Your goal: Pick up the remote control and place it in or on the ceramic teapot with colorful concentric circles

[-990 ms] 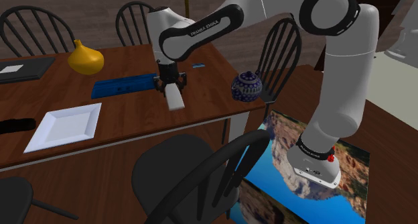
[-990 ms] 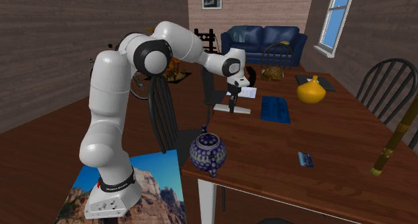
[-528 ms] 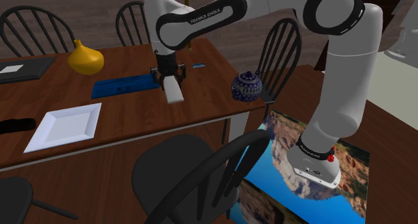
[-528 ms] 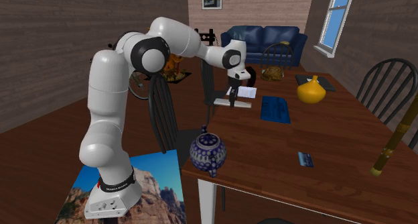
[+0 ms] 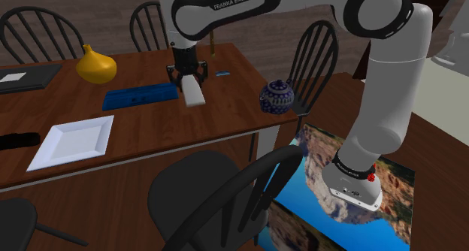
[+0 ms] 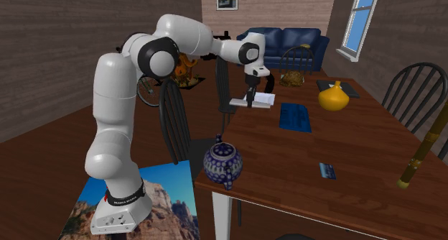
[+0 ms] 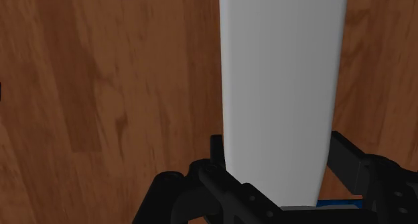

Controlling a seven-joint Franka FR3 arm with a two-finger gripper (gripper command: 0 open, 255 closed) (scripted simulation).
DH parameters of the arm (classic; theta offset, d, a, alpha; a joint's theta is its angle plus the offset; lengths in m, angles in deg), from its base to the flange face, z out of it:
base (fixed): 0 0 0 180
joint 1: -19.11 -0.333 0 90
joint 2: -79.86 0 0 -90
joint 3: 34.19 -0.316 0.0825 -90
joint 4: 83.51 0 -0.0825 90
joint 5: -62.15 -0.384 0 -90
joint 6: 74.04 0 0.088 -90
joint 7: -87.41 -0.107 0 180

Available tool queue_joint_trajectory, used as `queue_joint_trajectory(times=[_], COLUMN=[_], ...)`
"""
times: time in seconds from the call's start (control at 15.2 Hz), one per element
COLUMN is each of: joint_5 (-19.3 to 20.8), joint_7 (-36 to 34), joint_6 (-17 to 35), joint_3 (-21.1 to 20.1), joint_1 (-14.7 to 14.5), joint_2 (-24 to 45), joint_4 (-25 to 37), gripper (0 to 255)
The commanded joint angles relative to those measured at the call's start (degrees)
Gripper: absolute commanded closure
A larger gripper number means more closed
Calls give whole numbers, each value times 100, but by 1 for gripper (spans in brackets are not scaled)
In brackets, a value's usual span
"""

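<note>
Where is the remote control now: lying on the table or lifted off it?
Lifted off. The pale remote control is clasped between the gripper's fingers and hangs clear above the wooden table.

"Where does the shoulder view sit?"

"High up, beside and a little behind the stand (image 5: 297,212). It looks down over the tabletop (image 5: 150,129) towards the chairs (image 5: 34,31) on its far side. The arm (image 5: 379,69) reaches up and to that view's left."

"And the second exterior view?"

"It stands off the tabletop's corner by the teapot (image 6: 222,164), lower down. It faces along the wood to the sofa (image 6: 281,44) and the window (image 6: 362,16)."

"What do the two share?"

"The arm, the stand, the tabletop, the teapot and the yellow vase (image 5: 96,65)."

"The wrist view?"

"It looks along the tool (image 7: 278,169), very near the wood, with the clasped white remote (image 7: 281,82) close before the lens."
</note>
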Motion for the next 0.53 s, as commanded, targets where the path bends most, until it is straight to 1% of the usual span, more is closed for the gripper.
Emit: queue_joint_trajectory(times=[0.0, 0.46], joint_5=[-13, -24], joint_7=[2, 17], joint_6=[-152, -688], joint_3=[-8, -23], joint_1=[-7, -36], joint_2=[-26, -33], joint_4=[127, 658], gripper=[255, 255])
